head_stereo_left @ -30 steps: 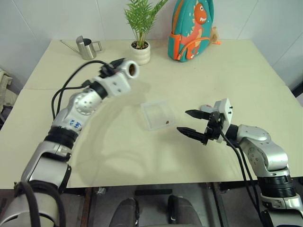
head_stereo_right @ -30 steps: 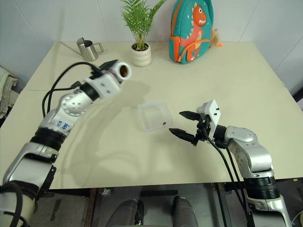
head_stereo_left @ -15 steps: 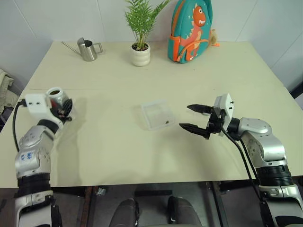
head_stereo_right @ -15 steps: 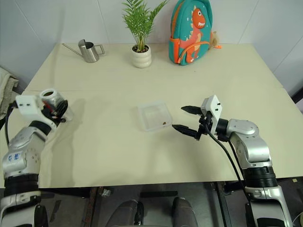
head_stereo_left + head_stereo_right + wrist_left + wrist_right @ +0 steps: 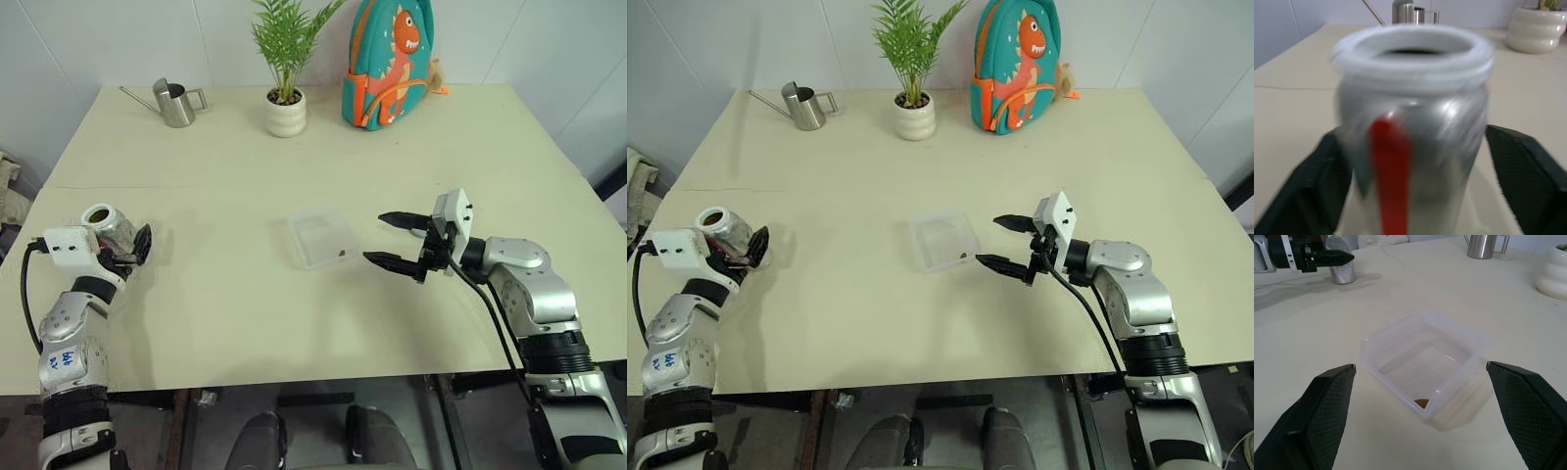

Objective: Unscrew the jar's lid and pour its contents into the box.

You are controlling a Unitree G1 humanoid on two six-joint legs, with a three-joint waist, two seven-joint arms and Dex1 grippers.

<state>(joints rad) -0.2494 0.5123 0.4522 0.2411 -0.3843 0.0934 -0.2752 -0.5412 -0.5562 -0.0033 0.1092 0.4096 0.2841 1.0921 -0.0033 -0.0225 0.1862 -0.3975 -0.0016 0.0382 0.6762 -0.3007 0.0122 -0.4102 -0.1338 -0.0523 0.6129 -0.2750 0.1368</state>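
The jar (image 5: pixel 106 223) stands upright on the table at the far left, its mouth uncovered and its red stripe (image 5: pixel 1392 171) facing the left wrist camera. My left gripper (image 5: pixel 125 245) is open, with a black finger on either side of the jar. The lid is on the table, partly hidden by my right gripper. The box (image 5: pixel 293 233), a clear shallow tray, sits mid-table with one small brown bit of the contents (image 5: pixel 1421 403) in its near corner. My right gripper (image 5: pixel 373 238) hangs open just right of the box, pointing at it with nothing between its fingers.
A steel watering can (image 5: pixel 174 103), a white plant pot (image 5: pixel 285 113) and a teal dinosaur backpack (image 5: pixel 384 64) line the table's far edge. Bare tabletop lies between the jar and the box.
My left arm has swung down from above the table's middle to the far left. The jar went from tipped sideways in the air to upright on the table, and the left fingers spread apart.
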